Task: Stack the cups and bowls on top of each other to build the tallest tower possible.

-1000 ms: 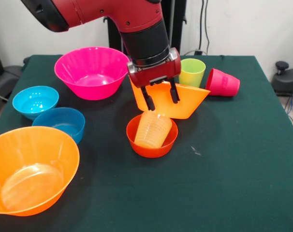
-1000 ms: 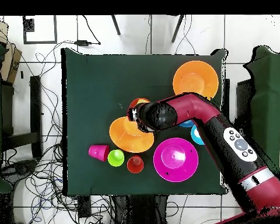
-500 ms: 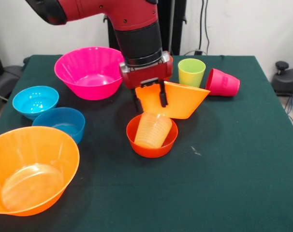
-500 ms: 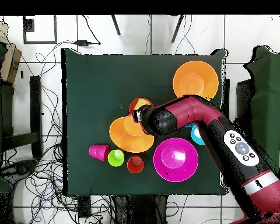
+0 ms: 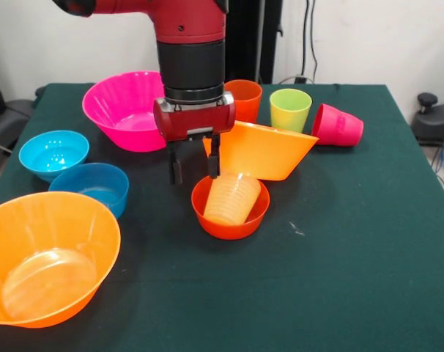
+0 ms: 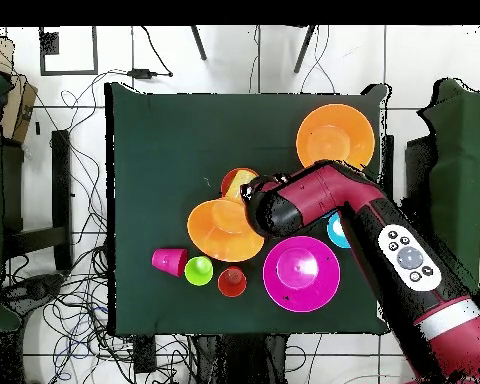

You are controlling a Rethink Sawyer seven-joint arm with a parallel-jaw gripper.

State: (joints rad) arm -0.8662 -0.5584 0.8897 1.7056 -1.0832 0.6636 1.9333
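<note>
Red and black gripper point(image 5: 193, 159) hanging with dark fingers apart, empty, just left of tilted large translucent orange bowl point(image 5: 269, 150); ribbed pale yellow plastic cup point(image 5: 231, 197) lying inside small red-orange bowl point(image 5: 230, 221) below; round magenta pink bowl point(image 5: 127, 110) behind; lime green tumbler point(image 5: 290, 109) upright, red-pink tumbler point(image 5: 337, 125) tipped over

Lighting even and bright from above; front view sharp, no motion blur.
Soft, short shadows lie under the bowls on the dark green worktop point(image 5: 354, 242). Translucent plastic glows: near large orange bowl point(image 5: 46, 257) shows a pale bright patch in its base, pink bowl point(image 5: 134, 110) a faint sheen on its inner wall. Overhead view: white floor point(image 6: 74, 60) bright, near washed out; worktop dark, flat, without glare.
</note>
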